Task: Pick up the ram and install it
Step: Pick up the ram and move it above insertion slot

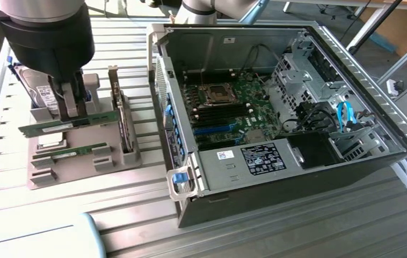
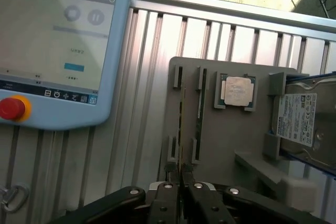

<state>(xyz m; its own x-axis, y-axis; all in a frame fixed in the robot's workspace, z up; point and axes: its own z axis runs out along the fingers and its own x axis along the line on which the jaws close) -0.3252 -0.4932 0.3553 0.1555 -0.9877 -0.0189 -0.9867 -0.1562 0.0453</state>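
Now clamped on the ram (image 1: 42,129) at about mid-length: gripper (image 1: 71,114) closed down to the thickness of the thin green stick, fingers (image 1: 66,102) pressed flat against both faces. Held on edge and roughly level above the gray holder (image 1: 81,169), over the end farthest from the hard drive (image 1: 41,94). Cannot tell whether lifted clear of the holder's posts or seated between them. Seen edge-on in the wrist view as a thin line running out from between the fingertips across the holder's face.

Elsewhere on the holder: a second green stick (image 1: 71,153) lying in a slot nearer the hard drive, a dark expansion card (image 1: 122,126) standing upright along the edge toward the exterior view's right, and a square processor chip (image 2: 236,90) set in a recess between the stick slots and the hard drive.

Beside the holder, toward the exterior view's right: an open computer case (image 1: 297,188) with its motherboard (image 1: 232,107) exposed. Off the holder's end opposite the hard drive: a teach pendant (image 2: 52,51) with a red button (image 2: 13,108), lying on the slatted table (image 1: 153,215).
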